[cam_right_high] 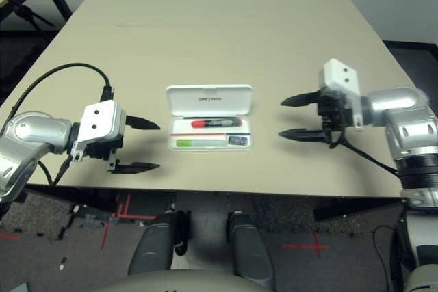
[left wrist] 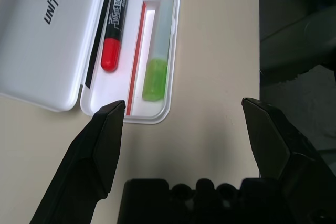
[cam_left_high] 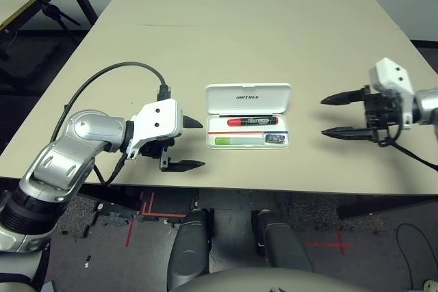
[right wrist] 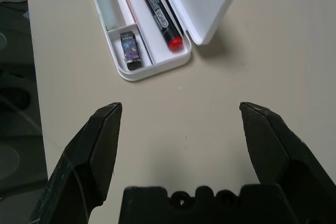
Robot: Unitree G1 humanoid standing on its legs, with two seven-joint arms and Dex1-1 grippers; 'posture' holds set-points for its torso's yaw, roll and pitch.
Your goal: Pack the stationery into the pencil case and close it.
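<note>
The white pencil case (cam_left_high: pixel 280 102) lies open near the table's front edge, its lid (left wrist: pixel 42 51) tipped back. Inside rest the red marker (cam_left_high: pixel 252 122), the green-and-white highlighter (cam_left_high: pixel 238 141) and the small dark purplish piece (cam_left_high: pixel 276 139). My left gripper (cam_left_high: pixel 193 143) stands open just left of the case, nothing between its fingers. Further off to the right of the case, my right gripper (cam_left_high: pixel 335 116) is open and holds nothing, pointing at the case. The wrist views show the marker (right wrist: pixel 157 11), highlighter (left wrist: pixel 157 51) and dark piece (right wrist: pixel 129 50) lying in their compartments.
A black cable (cam_left_high: pixel 102 80) arcs over the table behind my left arm. Another table and a black stand (cam_left_high: pixel 41 1) sit at the far left. The beige tabletop (cam_left_high: pixel 239 25) stretches bare behind the case.
</note>
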